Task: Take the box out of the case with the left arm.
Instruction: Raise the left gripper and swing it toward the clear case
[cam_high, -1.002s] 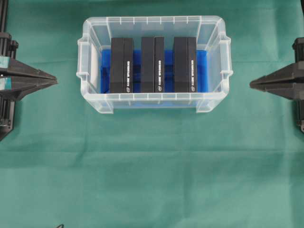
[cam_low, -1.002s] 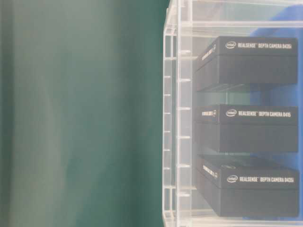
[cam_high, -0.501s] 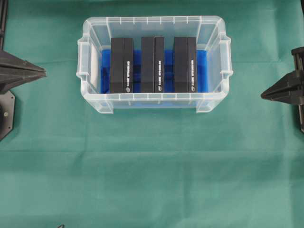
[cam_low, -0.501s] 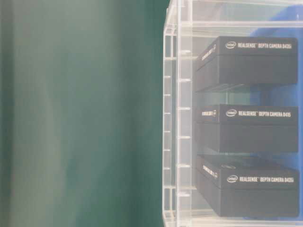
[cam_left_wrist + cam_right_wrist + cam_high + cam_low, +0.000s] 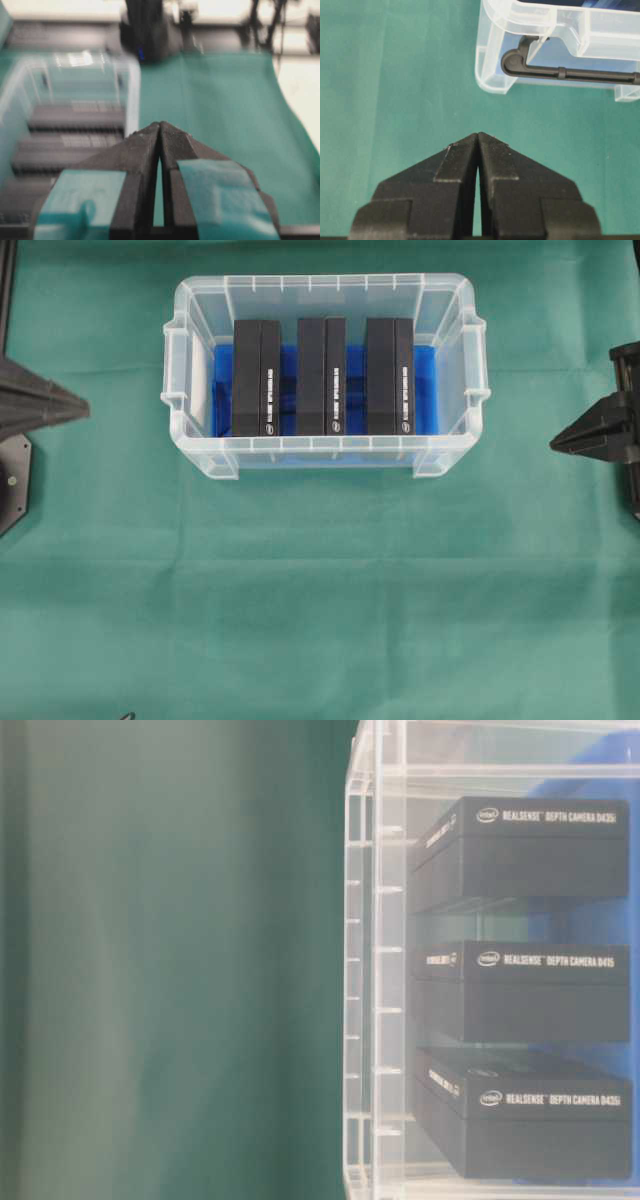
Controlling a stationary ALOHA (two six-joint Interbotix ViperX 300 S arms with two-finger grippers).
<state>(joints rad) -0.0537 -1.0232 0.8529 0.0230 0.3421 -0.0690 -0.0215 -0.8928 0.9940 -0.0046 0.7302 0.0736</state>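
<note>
Clear plastic case (image 5: 324,455) sits mid-desk holding three black boxes (image 5: 321,377) upright, closely spaced. Left hand (image 5: 78,406) and right hand (image 5: 556,444) rest outside, fingers together. Risk: narrow gaps may snag neighbouring boxes.

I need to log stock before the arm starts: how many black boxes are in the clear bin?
3, standing side by side in the clear plastic bin: left black rectangular box, middle box, right box. Nothing appears hidden beneath.
</note>
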